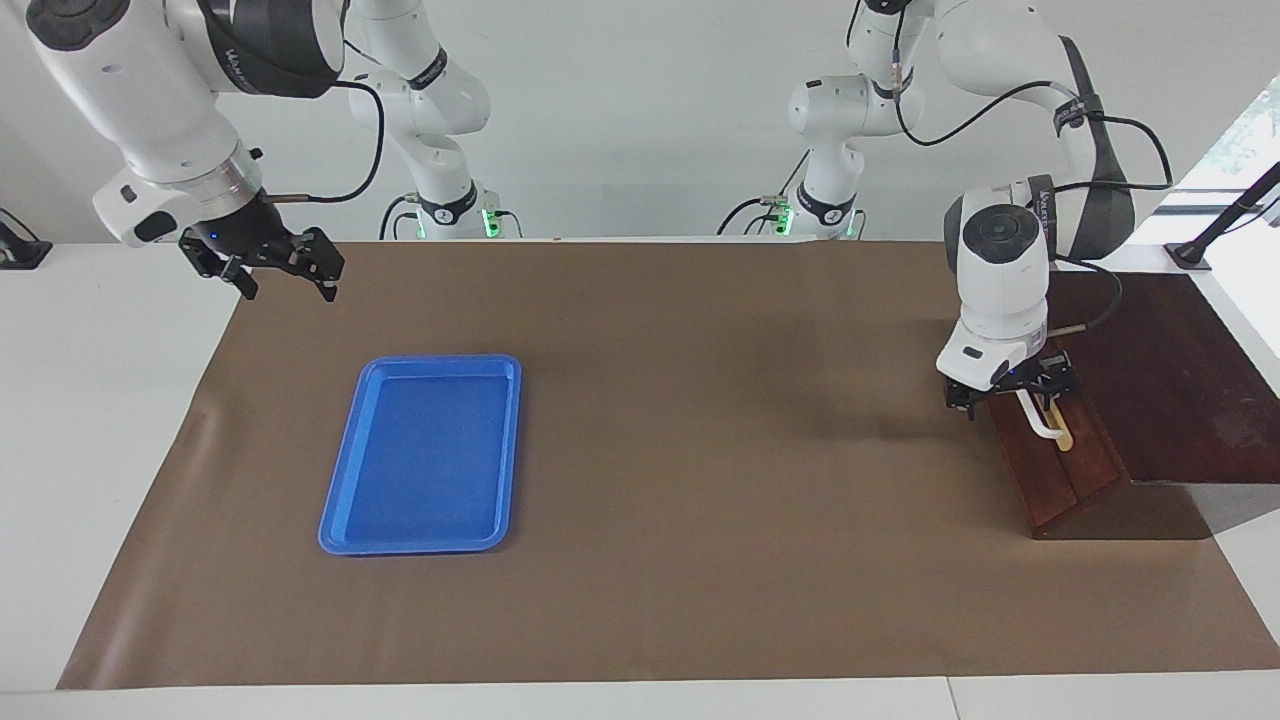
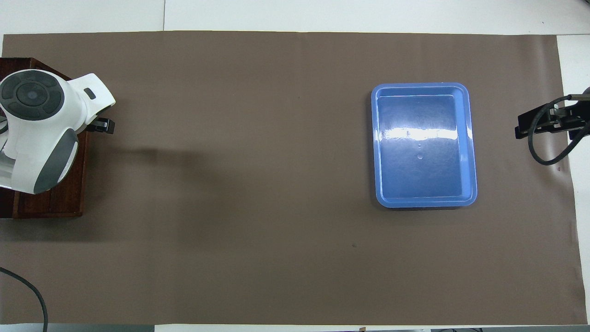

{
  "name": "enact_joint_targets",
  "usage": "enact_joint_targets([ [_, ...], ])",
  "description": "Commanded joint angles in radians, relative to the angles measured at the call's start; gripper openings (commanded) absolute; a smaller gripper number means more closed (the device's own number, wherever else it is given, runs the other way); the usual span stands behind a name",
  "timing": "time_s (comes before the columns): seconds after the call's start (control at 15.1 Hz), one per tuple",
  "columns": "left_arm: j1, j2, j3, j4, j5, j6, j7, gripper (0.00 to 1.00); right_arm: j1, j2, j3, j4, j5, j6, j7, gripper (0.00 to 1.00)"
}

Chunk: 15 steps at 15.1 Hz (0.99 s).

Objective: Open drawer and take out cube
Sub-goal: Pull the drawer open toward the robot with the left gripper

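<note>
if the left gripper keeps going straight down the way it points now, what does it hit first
Most likely the white bar handle of the drawer: the left gripper points down right at it, open. Whether it already touches is hard to judge. The drawer front is shut, and no cube is in sight.

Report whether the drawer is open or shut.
Shut: the drawer front sits flush with its wooden case, no pale interior showing; the left gripper is at its white handle.
</note>
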Motion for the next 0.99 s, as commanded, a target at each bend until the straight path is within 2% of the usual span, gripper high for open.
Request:
enact_joint_targets([
  [0.0,0.039,-0.036,-0.003,-0.081,0.025,0.078,-0.004,1.00,-0.008,-0.023,0.003,-0.025,-0.002,-0.005,-0.024,1.00],
  [0.53,0.021,-0.016,-0.008,-0.090,0.020,0.132,-0.066,1.00,-0.006,-0.023,0.004,-0.025,-0.002,-0.005,-0.024,1.00],
  [0.93,-0.116,0.004,-0.008,-0.074,-0.043,0.134,-0.274,1.00,-0.006,-0.023,0.003,-0.025,-0.002,-0.005,-0.024,1.00],
])
